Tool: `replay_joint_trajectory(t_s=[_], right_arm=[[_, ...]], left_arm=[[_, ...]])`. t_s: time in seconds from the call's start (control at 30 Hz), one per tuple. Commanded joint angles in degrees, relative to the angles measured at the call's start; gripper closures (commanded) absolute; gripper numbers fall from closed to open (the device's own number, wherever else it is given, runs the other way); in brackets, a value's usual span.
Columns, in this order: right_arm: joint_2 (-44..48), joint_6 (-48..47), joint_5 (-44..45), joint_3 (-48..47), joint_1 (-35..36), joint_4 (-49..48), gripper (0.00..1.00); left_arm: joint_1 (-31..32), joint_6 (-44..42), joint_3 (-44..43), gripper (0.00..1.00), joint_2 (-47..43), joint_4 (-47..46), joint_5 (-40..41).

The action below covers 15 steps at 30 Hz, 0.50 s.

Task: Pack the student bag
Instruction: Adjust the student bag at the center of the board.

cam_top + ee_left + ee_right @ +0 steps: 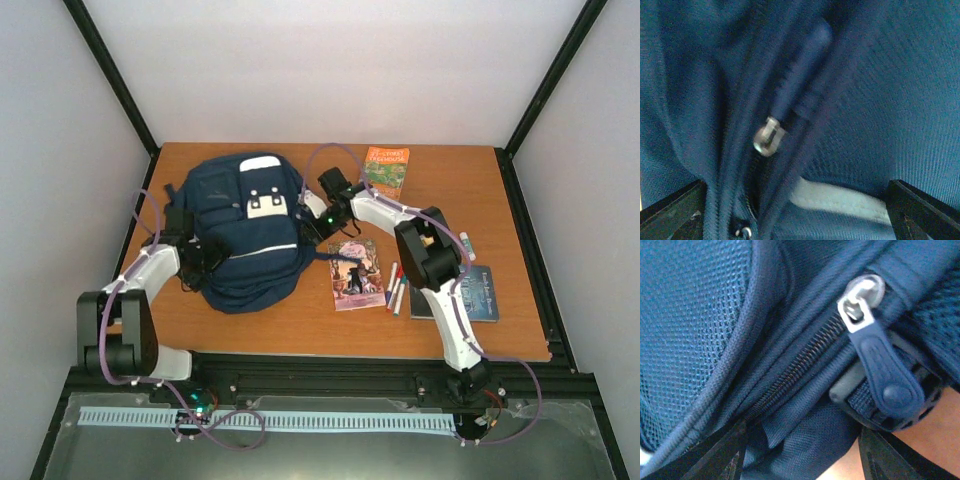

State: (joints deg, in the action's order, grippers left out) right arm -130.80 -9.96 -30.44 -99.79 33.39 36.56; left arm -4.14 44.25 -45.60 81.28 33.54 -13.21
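Enclosed by white walls and black frame posts; brown wooden tabletop (250,325) below.

Far left: found left tool (203,252) against the near left side of the bag (240,235). In left wrist view, noted this tool (795,215) wide open, fingers at the bottom corners. Saw blue fabric and a metal zip slider (768,136) between and ahead of them. Nothing gripped.

Found bag lying on left half of tabletop, white patch (263,205) up, white label (260,163) toward far edge.

At the bag's right side: found right tool (308,215). In right wrist view, noted this tool (807,457) likewise open, fingers set apart either side of a fabric fold (805,435). Saw a strip of tabletop between fold and one finger. Noted zip pull (880,365) with navy tab just ahead. Nothing clamped.

Right of bag: pink book (356,272) with bag's strap over its top, orange book (386,168) near far edge, markers (396,288), then dark book (475,295) partly under right arm.
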Motion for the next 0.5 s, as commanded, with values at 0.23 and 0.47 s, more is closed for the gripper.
replay_joint_trajectory(t_s=[0.23, 0.47], right_arm=[[-9.51, 2.61, 1.91, -17.65, 1.06, 4.83, 0.38], [8.64, 0.54, 4.04, -7.38, -2.41, 3.75, 0.35]], left_arm=[[4.67, 1.82, 0.14, 0.01, -14.10, 11.58, 2.93], [4.74, 0.77, -9.24, 0.00, -22.54, 18.39, 6.43]])
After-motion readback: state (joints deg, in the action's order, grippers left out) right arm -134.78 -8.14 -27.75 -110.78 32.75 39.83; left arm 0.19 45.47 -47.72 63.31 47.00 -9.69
